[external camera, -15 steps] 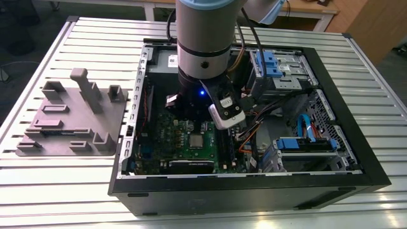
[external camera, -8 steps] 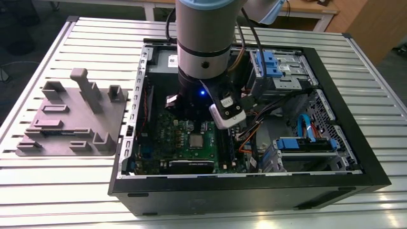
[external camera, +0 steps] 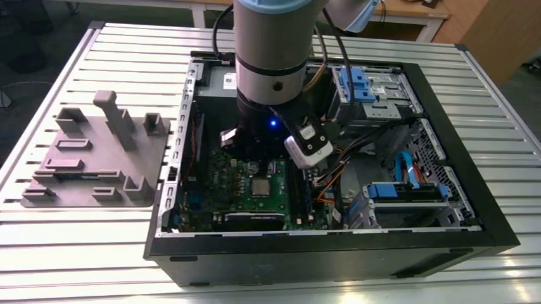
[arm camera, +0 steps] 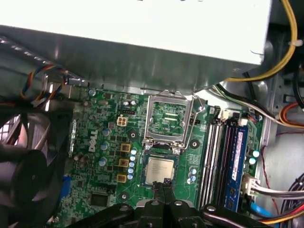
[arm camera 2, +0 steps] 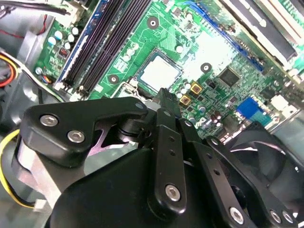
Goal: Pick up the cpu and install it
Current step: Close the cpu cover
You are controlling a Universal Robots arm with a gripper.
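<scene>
The tool point(arm camera: 164, 182) is holding its two fingers pressed together, with nothing between them, the tips pointing down at the green motherboard point(arm camera: 107, 190). Directly beneath the tips, the cpu point(arm camera: 159, 170) is lying flat in the socket point(arm camera: 160, 154) (silvery top facing up). Whether the tips are touching the chip cannot be determined. Just beyond the cpu from the tool, the hinged metal frame point(arm camera: 168, 118) is standing open. The memory slots point(arm camera: 216, 156) are running along one side of the tool, and a black fan point(arm camera: 23, 161) is sitting on the opposite side. In the exterior view, the arm point(external camera: 270, 63) is reaching down into the open computer case point(external camera: 338, 253). Well apart from the tool, toward the exterior view's left, a grey fixture tray point(external camera: 148, 158) is resting on the table point(external camera: 76, 240).
</scene>
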